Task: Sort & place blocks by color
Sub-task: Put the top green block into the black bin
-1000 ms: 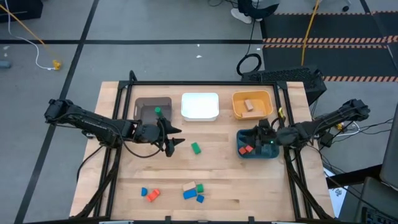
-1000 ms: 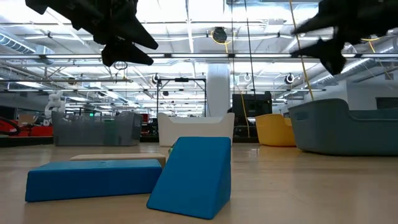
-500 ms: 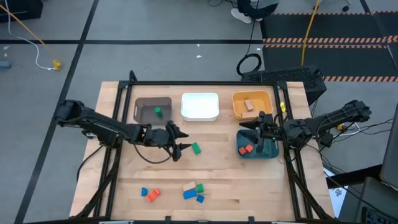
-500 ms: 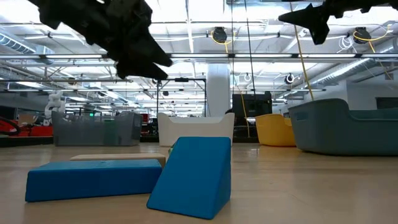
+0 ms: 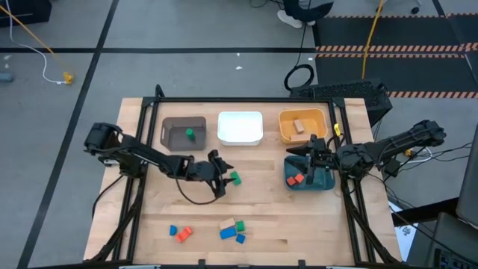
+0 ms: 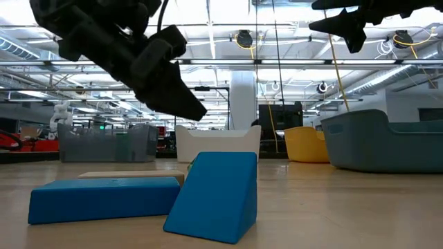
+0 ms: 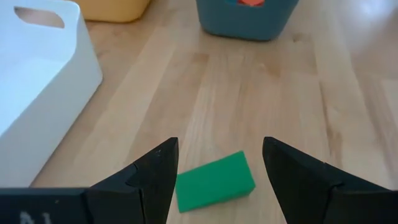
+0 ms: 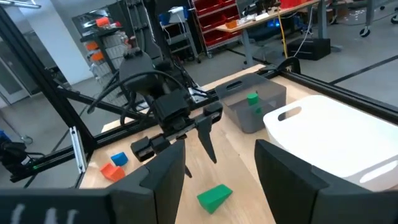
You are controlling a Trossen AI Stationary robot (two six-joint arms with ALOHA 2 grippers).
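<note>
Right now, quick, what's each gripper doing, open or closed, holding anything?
Left gripper: open, empty, fingers on either side of the green block lying on the table.
Right gripper: open, empty, over the teal bin.

This is a large industrial lab or workshop hall. In the low view, long rows of ceiling strip lights (image 6: 208, 31) run over an open floor with metal frames and machinery. The right wrist view shows red parts-bin racks (image 8: 214, 25) and workbenches (image 8: 292, 15). From above, grey concrete floor (image 5: 187, 26) carries striped hazard tape (image 5: 396, 49) and loose cables (image 5: 299, 75).
</note>
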